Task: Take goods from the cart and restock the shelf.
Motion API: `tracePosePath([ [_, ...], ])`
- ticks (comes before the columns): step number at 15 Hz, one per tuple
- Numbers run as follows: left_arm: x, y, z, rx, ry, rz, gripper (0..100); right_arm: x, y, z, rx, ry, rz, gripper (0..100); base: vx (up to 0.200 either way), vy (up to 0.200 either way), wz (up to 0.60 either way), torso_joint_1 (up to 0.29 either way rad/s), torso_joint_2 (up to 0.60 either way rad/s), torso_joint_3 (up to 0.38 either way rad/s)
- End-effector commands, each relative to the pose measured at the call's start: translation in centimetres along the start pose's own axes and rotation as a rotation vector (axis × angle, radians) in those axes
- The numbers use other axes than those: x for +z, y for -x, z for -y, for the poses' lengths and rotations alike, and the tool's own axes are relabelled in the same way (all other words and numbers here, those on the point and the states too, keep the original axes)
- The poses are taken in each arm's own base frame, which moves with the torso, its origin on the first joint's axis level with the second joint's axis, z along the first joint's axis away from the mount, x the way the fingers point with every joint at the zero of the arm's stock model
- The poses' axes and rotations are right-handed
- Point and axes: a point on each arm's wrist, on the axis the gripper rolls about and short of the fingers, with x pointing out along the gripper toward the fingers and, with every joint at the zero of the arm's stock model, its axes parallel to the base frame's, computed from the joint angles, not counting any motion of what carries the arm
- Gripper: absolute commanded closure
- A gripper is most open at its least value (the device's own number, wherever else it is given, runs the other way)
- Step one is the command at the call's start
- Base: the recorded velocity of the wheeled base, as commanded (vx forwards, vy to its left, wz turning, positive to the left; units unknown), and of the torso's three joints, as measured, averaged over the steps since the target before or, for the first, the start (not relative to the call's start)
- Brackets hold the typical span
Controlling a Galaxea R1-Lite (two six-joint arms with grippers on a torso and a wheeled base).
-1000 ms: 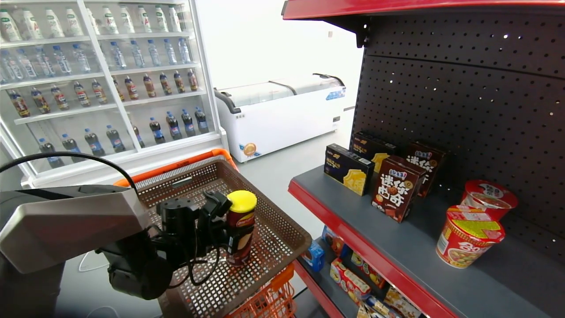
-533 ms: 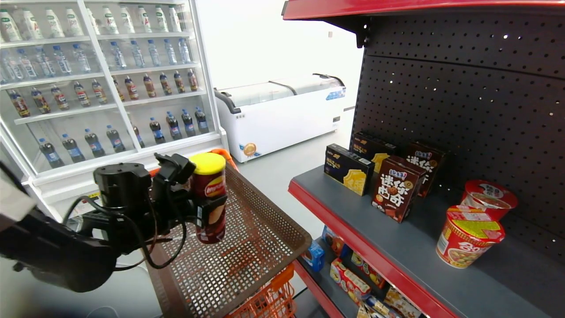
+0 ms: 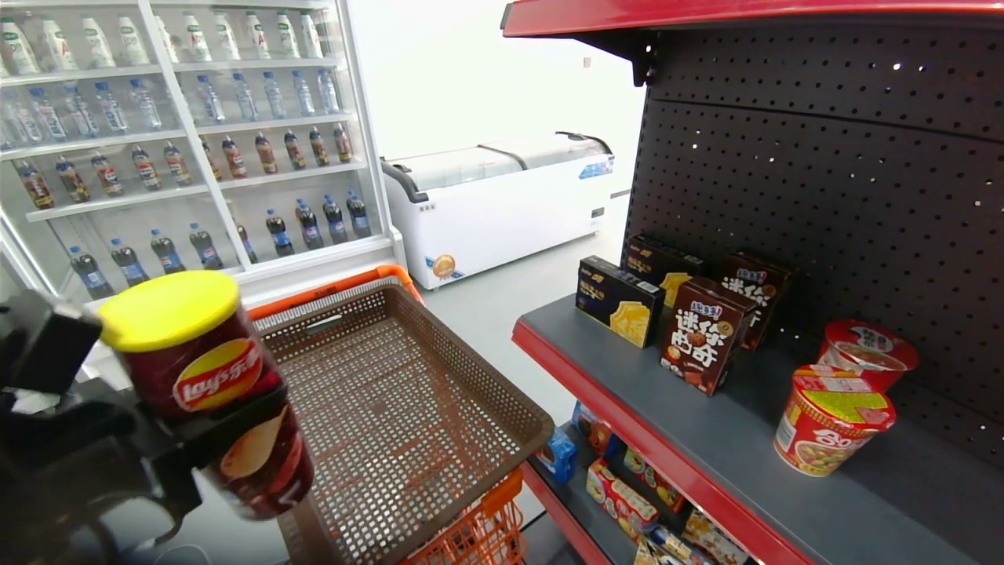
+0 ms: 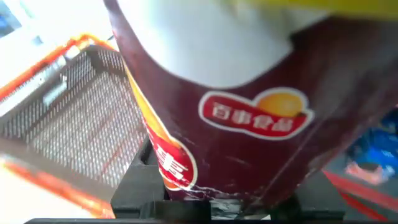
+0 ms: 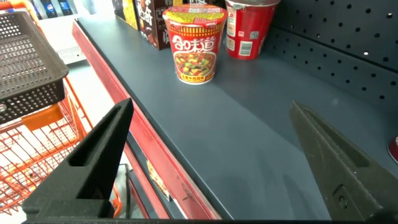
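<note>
Grey red-edged shelf board [image 3: 722, 439] lies well to the right of the left pincer [image 3: 231, 424], which is clamped round a near-upright maroon crisp can [image 3: 196, 353] with yellow lid, held clear of the brown perforated cart basket [image 3: 502, 408], evidently for transfer; right pincer [image 5: 217, 158] gapes empty over that shelf.

A white chest freezer [image 3: 502, 205] with a curved glass lid stands on the grey floor [image 3: 510, 302]. Left of the freezer, just beside it, is a tall glass-door cooler [image 3: 182, 118]. Its shelves hold white bottles [image 3: 129, 39] at the top, clear water bottles [image 3: 239, 96] below, then brown drinks [image 3: 265, 152] and dark cola bottles [image 3: 307, 224]. A white wall [image 3: 471, 71] rises behind the freezer.
</note>
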Motion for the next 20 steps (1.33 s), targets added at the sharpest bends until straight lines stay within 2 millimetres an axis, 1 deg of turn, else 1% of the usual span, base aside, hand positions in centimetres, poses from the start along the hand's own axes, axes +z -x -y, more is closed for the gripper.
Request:
tracePosePath([
  [1, -2.1, 6.5, 1.7, 0.07, -0.009, 0.068, 100, 0.0, 0.0, 0.0, 0.0, 0.001, 0.0, 0, 0.0, 0.0, 0.0, 0.0, 0.0, 0.0],
  [7, -1.3, 6.9, 1.7, 0.096, 0.041, 0.127, 100, 0.0, 0.0, 0.0, 0.0, 0.001, 0.0, 0, 0.0, 0.0, 0.0, 0.0, 0.0, 0.0],
  [8, -1.4, 7.0, 1.7, 0.099, 0.061, 0.129, 100, 0.0, 0.0, 0.0, 0.0, 0.001, 0.0, 0, 0.0, 0.0, 0.0, 0.0, 0.0, 0.0],
  [13, -1.2, 7.3, 1.9, 0.096, 0.055, 0.147, 100, 0.0, 0.0, 0.0, 0.002, 0.005, 0.0, 0, 0.0, 0.0, 0.0, 0.0, 0.0, 0.0],
  [15, -1.4, 7.6, 2.0, 0.098, 0.056, 0.144, 100, 0.0, 0.0, 0.0, 0.002, 0.002, 0.002, 0, 0.0, 0.0, 0.0, 0.0, 0.0, 0.0],
  [17, -1.2, 8.1, 2.1, 0.099, 0.059, 0.135, 100, 0.0, 0.0, 0.0, 0.002, 0.001, -0.001, 0, 0.0, 0.0, -0.6, 0.0, 0.0, 0.0],
  [20, -1.7, 8.6, 2.4, 0.097, 0.068, 0.107, 100, 0.0, 0.0, 0.0, 0.002, 0.001, -0.001, 0, 0.0, 0.0, -0.6, 0.006, 0.0, -0.001],
])
